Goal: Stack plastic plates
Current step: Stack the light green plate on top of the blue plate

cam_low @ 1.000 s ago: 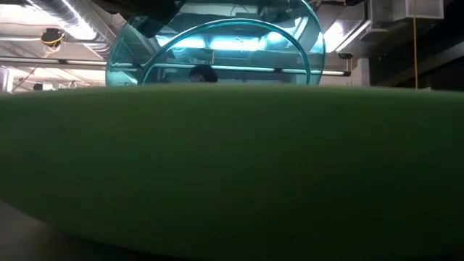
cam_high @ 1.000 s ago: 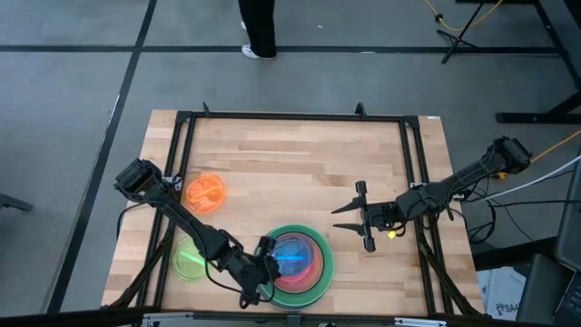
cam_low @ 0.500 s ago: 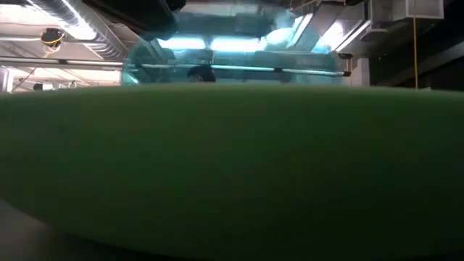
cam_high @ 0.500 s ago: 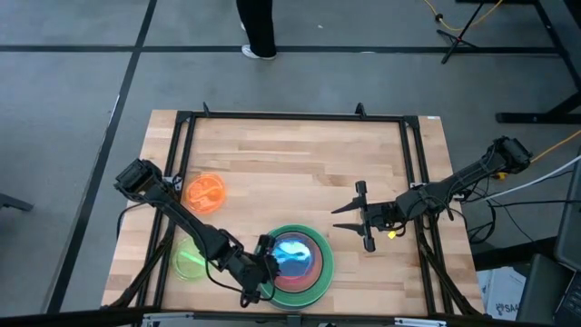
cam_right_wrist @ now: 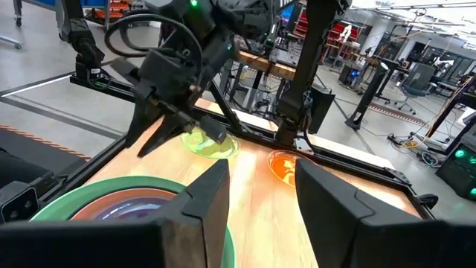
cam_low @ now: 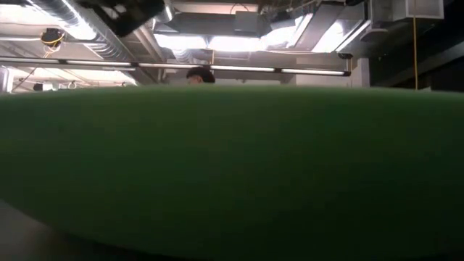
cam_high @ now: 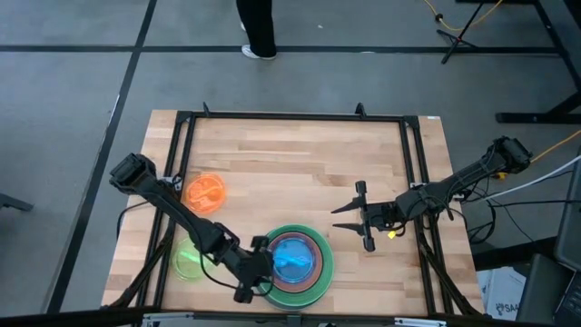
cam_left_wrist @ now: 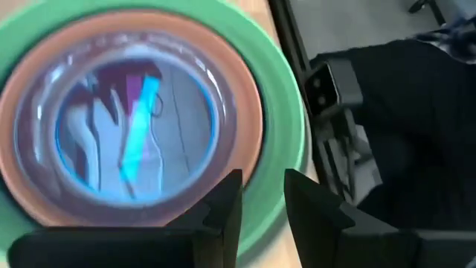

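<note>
A stack of plastic plates stands near the table's near edge. A translucent blue plate [cam_high: 294, 260] [cam_left_wrist: 134, 134] lies flat on top of it. Under that are a terracotta plate [cam_left_wrist: 238, 97] and a large light green plate [cam_high: 325, 272] [cam_low: 232, 167]. My left gripper [cam_high: 266, 265] [cam_left_wrist: 264, 212] is open just over the stack's left rim, with nothing between its fingers. An orange plate [cam_high: 205, 192] and a lime plate [cam_high: 188, 262] lie on the wood to the left. My right gripper [cam_high: 349, 218] [cam_right_wrist: 260, 201] hovers open to the right of the stack.
Black frame rails [cam_high: 182, 163] run along the table's edges. A person [cam_high: 259, 27] stands beyond the far edge. Bare wood lies across the table's far half [cam_high: 290, 154]. In the low view the green plate blocks the lower two thirds.
The blue plate stood tilted on its edge in my left gripper. It has fallen flat onto the stack. My left gripper has let go of it and barely moved.
</note>
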